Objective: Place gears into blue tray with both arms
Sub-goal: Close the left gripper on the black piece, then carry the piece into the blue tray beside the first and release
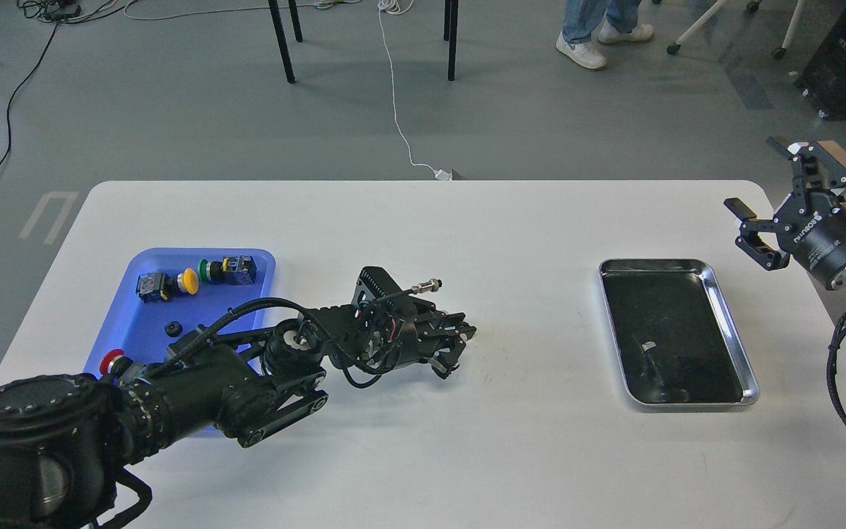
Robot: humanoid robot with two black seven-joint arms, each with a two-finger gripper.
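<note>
The blue tray (123, 323) lies at the table's left. One gear (171, 328), a tiny black toothed wheel, rests inside it near the middle. My left gripper (459, 339) is low over the white table to the right of the tray, its fingers drawn together. The second gear does not show on the table; it appears pinched between those fingers. My right gripper (755, 175) hangs open and empty beyond the table's right edge, above and right of the silver tray.
Push-button switches lie in the blue tray: yellow (188, 279) and green (206, 270) at the back, red (109, 362) at the front. A shiny silver tray (728, 316) with a dark bottom sits at the right. My left forearm crosses the blue tray's front right corner.
</note>
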